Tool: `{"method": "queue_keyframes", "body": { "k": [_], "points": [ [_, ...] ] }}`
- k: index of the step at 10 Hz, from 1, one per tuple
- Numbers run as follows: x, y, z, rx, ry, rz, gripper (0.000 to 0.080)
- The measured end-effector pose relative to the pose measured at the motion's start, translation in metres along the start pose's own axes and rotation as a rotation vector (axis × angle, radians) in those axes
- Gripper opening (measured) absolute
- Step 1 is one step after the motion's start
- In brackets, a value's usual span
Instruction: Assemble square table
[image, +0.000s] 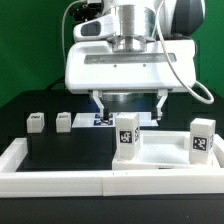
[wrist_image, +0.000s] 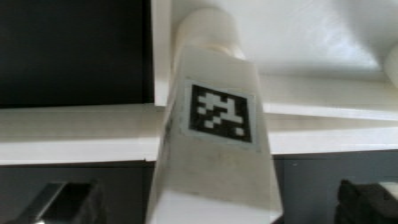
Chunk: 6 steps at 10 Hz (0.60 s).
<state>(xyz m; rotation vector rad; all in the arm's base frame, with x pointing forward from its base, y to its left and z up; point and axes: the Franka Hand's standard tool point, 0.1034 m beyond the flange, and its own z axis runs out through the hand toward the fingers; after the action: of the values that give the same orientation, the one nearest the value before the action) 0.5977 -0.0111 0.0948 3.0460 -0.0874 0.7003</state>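
The square tabletop (image: 165, 153) is a white tray-like slab lying at the exterior view's right front. One white tagged leg (image: 126, 135) stands upright at its near left corner, and another leg (image: 201, 139) stands at its right corner. Two more legs (image: 37, 122) (image: 64, 120) lie on the black surface at the left. My gripper (image: 128, 108) hangs open just above and behind the first leg. In the wrist view that leg (wrist_image: 217, 120) runs between my dark fingertips (wrist_image: 64, 203), which stand wide of it on both sides, with the tabletop (wrist_image: 71, 135) below.
A long white rim (image: 60, 168) borders the black surface along the front and left. The marker board (image: 88, 118) lies flat under the arm behind the tabletop. A green backdrop stands behind.
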Motion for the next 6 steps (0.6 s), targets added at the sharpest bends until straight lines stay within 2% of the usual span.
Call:
{"method": "queue_keyframes", "body": {
  "k": [2, 3, 5, 6],
  "points": [
    [-0.005, -0.001, 0.005, 0.0, -0.009, -0.003, 0.0649],
    [-0.01, -0.004, 0.008, 0.02, -0.1, 0.003, 0.0649],
    [-0.002, -0.001, 0.013, 0.05, -0.273, 0.036, 0.0649],
    [-0.003, 0.0, 0.013, 0.064, -0.349, 0.042, 0.0649]
  ]
}}
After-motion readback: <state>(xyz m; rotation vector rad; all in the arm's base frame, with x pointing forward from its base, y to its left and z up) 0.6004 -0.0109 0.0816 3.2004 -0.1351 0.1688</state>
